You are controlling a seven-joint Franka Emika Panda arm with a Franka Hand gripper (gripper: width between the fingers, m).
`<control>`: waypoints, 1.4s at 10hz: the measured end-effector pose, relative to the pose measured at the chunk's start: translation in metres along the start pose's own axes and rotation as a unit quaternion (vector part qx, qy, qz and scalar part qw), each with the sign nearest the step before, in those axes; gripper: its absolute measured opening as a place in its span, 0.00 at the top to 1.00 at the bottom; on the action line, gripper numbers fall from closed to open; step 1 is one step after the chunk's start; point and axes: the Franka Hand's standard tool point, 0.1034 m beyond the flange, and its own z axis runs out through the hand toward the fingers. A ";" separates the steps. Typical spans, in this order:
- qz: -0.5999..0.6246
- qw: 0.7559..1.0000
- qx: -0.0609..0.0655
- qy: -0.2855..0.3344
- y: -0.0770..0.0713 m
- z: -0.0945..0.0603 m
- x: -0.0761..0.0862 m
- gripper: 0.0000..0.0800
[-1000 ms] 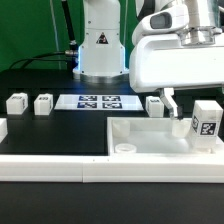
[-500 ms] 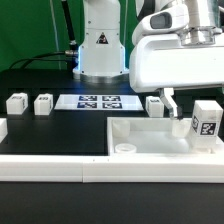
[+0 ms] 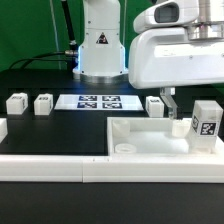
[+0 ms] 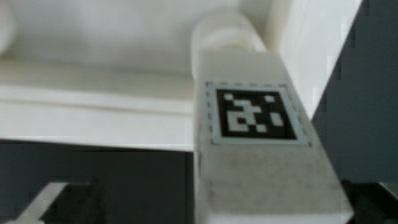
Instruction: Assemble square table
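The white square tabletop (image 3: pixel 150 138) lies rim up at the exterior view's right, behind the front rail. A white leg (image 3: pixel 207 121) with a black-and-white tag stands upright in its right corner. In the wrist view the same leg (image 4: pixel 254 120) runs from the tabletop's corner (image 4: pixel 107 80) toward the camera. My gripper (image 3: pixel 192 114) hangs over that corner. One finger (image 3: pixel 171 101) stands clear to the left of the leg, and the other is hidden. In the wrist view the gripper (image 4: pixel 222 208) straddles the leg with a dark gap on one side, so it is open.
Three loose white legs lie on the black table: two at the left (image 3: pixel 15 102) (image 3: pixel 43 103) and one (image 3: pixel 155 105) just behind the tabletop. The marker board (image 3: pixel 100 101) lies in front of the arm's base (image 3: pixel 100 50). A long white rail (image 3: pixel 60 170) borders the front.
My gripper housing has turned slightly about its own axis and now fills the frame's right edge. The visible finger stands more upright. The leg and tabletop have not moved.
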 end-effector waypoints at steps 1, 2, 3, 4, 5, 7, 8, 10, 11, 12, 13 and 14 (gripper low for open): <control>0.000 0.999 0.001 -0.032 0.000 0.002 0.005 0.19; 0.001 0.998 0.002 -0.064 0.001 0.004 0.002 0.19; 0.004 0.992 0.005 -0.123 0.000 0.006 -0.004 0.19; 0.006 0.989 0.006 -0.150 -0.001 0.008 -0.001 0.19; 0.013 0.988 0.007 -0.156 -0.002 0.011 0.002 0.19; 0.019 0.988 0.005 -0.156 -0.001 0.012 0.002 0.19; 0.026 0.987 0.004 -0.156 -0.001 0.012 0.002 0.35; 0.026 0.987 0.004 -0.156 -0.001 0.012 0.001 0.64; 0.077 0.985 -0.004 -0.156 -0.002 0.012 0.001 0.64; 0.114 0.981 -0.010 -0.156 -0.002 0.012 0.001 0.64; 0.148 0.977 -0.015 -0.155 -0.002 0.012 0.001 0.64; 0.190 0.970 -0.023 -0.153 -0.001 0.013 0.000 0.64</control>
